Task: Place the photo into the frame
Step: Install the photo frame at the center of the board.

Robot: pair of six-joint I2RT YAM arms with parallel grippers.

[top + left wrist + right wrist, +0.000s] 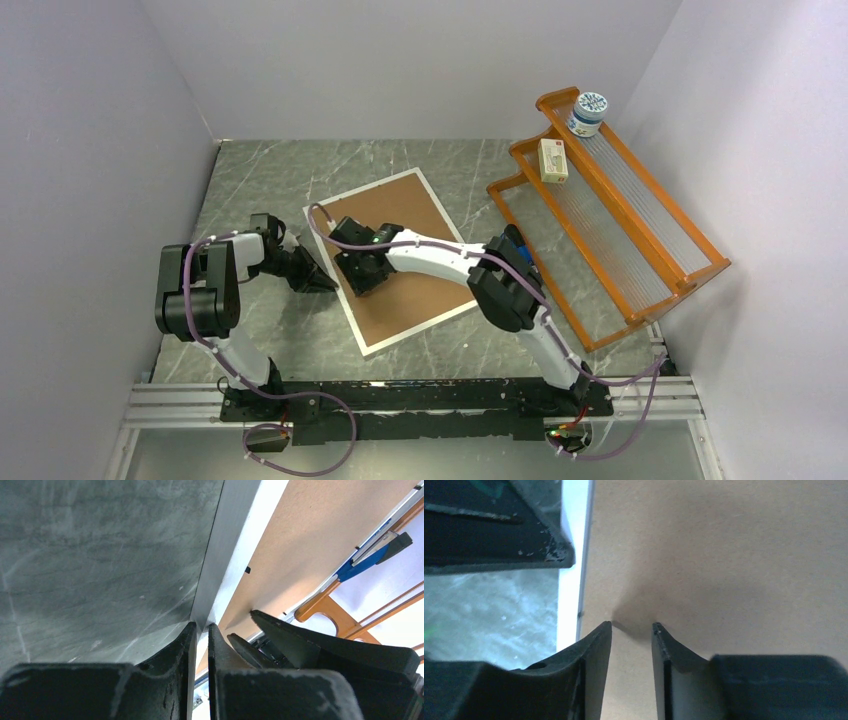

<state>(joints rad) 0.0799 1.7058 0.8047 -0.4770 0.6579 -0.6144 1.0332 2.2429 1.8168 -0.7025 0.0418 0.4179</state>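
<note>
Jaws: my left gripper (200,630) pinches the left rim of the frame (217,555), face down mid-worktop, presumably to steady it, while my right gripper (631,630) stands parted, empty, tips on the backing board (724,555); photo unseen.

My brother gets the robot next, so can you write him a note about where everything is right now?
Left tool: nearly shut, pinching the rim of the frame.
Right tool: open, empty, tips at the brown backing board.
The frame lies flat on the table, board sitting in it.
Photo: not in view; maybe under the board, cannot tell.
Left to do: work the small tabs along the rim with the right tool while the left keeps hold.
</note>
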